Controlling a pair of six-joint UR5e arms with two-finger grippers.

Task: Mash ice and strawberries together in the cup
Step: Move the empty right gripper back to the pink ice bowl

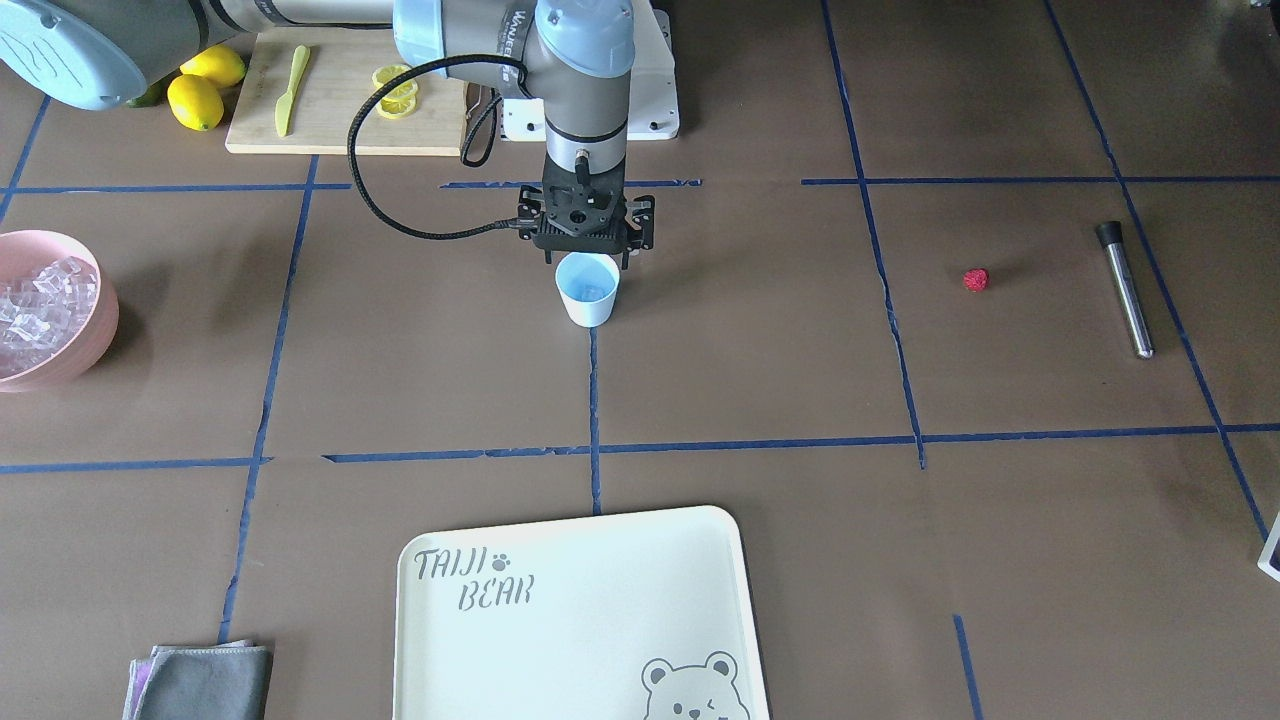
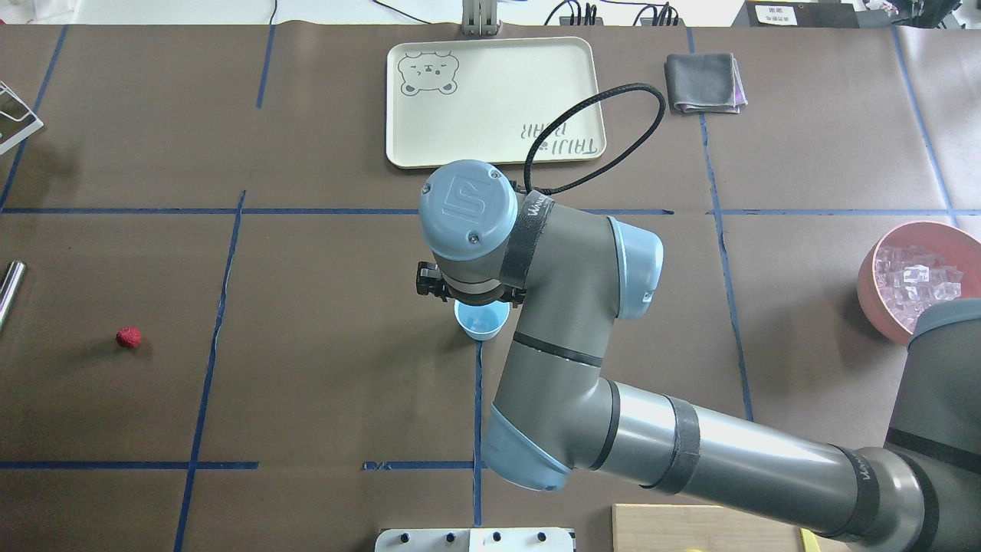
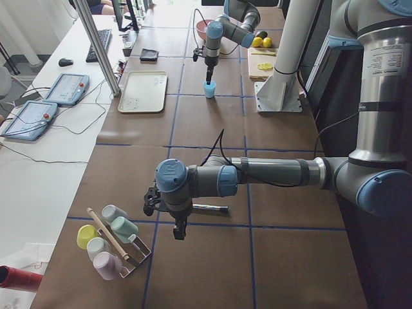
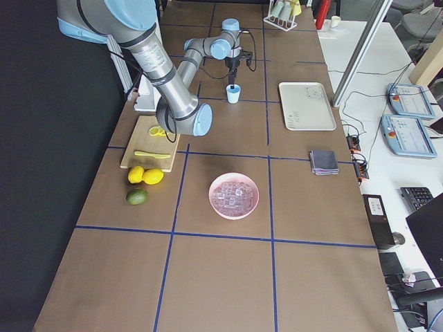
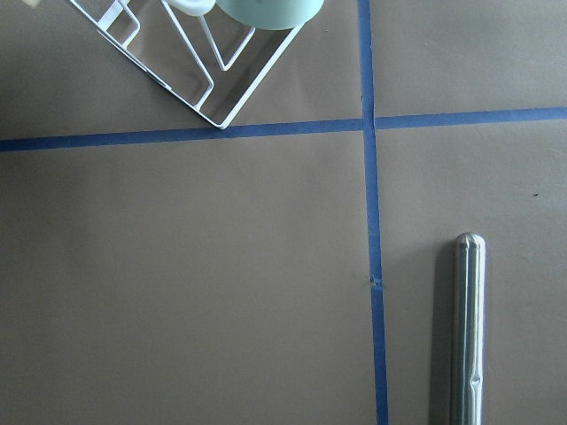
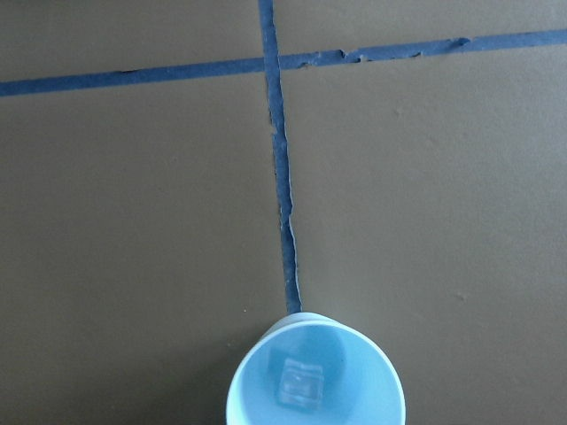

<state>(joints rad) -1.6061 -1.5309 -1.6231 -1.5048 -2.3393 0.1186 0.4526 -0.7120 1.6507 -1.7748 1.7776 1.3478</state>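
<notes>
1. The task is judged to be at an early stage. The cup (image 1: 588, 290) stands upright near the middle of the surface (image 1: 760, 380), and one cube of ice (image 6: 299, 383) lies on its bottom.
2. The strawberry (image 1: 976, 280) lies on the bare surface at the right of the front-facing view, well apart from the cup. It has not yet been put in.
3. A steel rod (image 1: 1125, 290), judged to be the mashing tool, lies flat just beyond the berry. Nothing has been mashed.
4. More ice is heaped in the pink bowl (image 1: 95, 300) at the left edge of that view.
5. The right claw (image 1: 590, 245) hangs directly above the cup. Its fingertips are apart.
6. The left claw (image 3: 178, 230) is seen only in the left side view, pointing down near the rod. Its state cannot be told.
7. The cube in the cup is shown plainly only by the right wrist view. In the overhead view the cup is half covered by the arm.
8. The rod's rounded end and the corner of a wire rack (image 5: 190, 75) are shown close up only by the left wrist view.
</notes>
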